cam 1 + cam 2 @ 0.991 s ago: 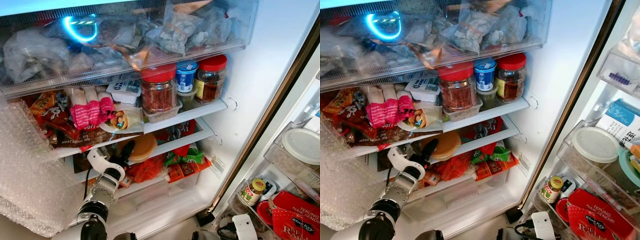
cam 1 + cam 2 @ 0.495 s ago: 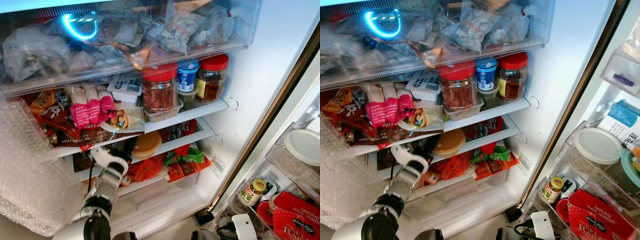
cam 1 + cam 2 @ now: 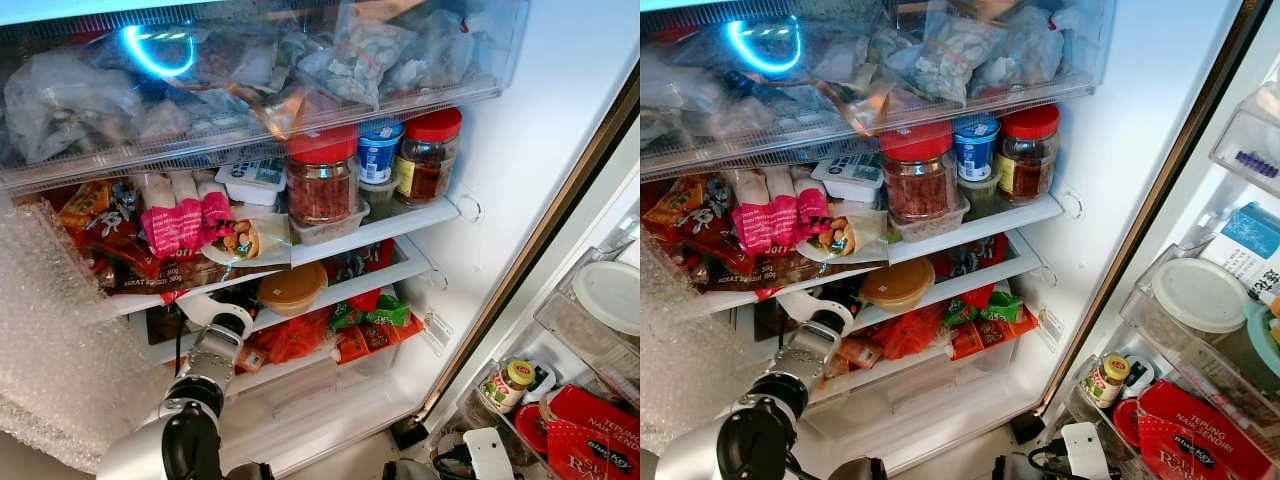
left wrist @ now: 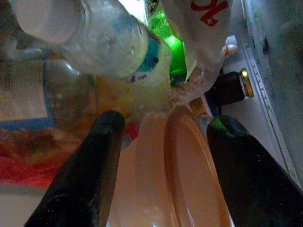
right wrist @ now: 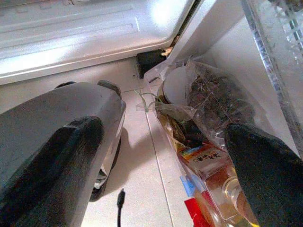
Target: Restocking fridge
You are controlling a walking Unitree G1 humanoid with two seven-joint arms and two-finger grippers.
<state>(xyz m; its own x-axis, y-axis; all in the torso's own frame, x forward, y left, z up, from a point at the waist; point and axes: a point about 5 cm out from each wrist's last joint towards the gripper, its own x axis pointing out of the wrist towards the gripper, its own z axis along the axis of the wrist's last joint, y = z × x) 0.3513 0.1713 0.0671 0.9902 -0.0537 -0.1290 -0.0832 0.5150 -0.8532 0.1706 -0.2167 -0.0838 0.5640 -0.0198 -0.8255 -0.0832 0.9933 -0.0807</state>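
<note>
Reaching into the open white fridge, the left gripper is seen at the round orange lidded plastic tub, which lies on the middle glass shelf, below the shelf carrying the red-lidded clear jar of reddish snacks. In the left wrist view the two black fingers stand apart on either side of the tub's orange lid, one to each flank; whether they press the rim or are just clear of it cannot be told. The step in hand is judged to be the placing of the tub on that shelf, late in that one placement; how much restocking is left cannot be judged.

The tub is seated flat, lid upward, its short axis upright and its broad round face level with the shelf; being round, it points no particular way. It is crowded: a clear plastic bottle with a white cap lies just behind it and red and green snack packets sit just below the shelf.

The next move is judged to call for the jaws to be kept wide and drawn straight back from the tub, so that it is not dragged off the shelf edge.

The right gripper hangs low beside the fridge door bins, its jaws apart and empty
</note>
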